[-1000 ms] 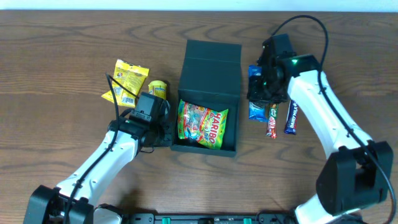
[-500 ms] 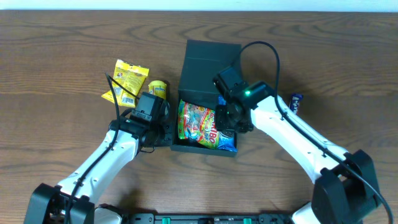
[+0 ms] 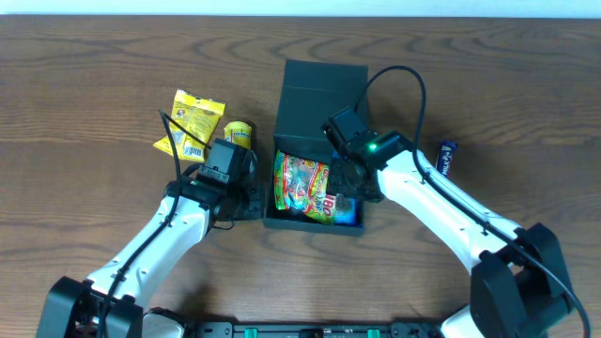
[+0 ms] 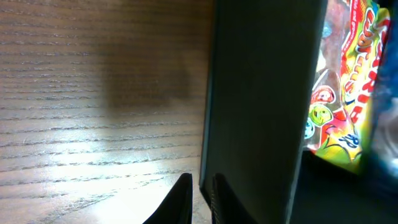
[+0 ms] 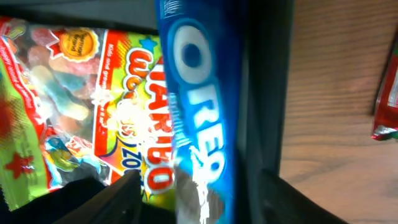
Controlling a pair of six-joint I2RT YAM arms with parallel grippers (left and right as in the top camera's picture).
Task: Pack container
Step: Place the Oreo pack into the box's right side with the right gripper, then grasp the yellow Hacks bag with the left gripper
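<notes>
**Reader:** Where does the container (image 3: 317,108) stand, and in what condition?

**Legend:** It stands at the middle of the bench (image 3: 94,56), between the two arms. The hinged lid is thrown back toward the far edge, so the interior is open from above. A Haribo bag (image 3: 302,183) lies flat inside and fills most of the floor. A blue Oreo packet (image 5: 199,124) lies alongside the bag, next to the right-hand wall.

**Reader:** How is the left end effector (image 4: 202,198) set?

**Legend:** It is narrow. In the left wrist view the rim of the container's left wall runs to the right of the two fingers. Both fingers are on the bench side, so the end effector does not grip that wall.

**Reader:** And the right end effector (image 5: 202,196)?

**Legend:** It is wide. It hangs over the right part of the open box, directly above the Oreo packet, with one finger on either side of the packet. On the bag side, a strip of the Haribo bag shows between finger and packet. The end effector holds nothing.

**Reader:** What lies outside the box?

**Legend:** To the left lies a yellow packet (image 3: 192,122), with a small yellow item (image 3: 238,132) just beside it and near the container's left wall. The small item's print is too small to read. To the right lies a dark blue bar (image 3: 445,158), apart from the box. A red wrapper (image 5: 385,106) shows on the bench at the edge of the right wrist view, cut off by the frame.
</notes>
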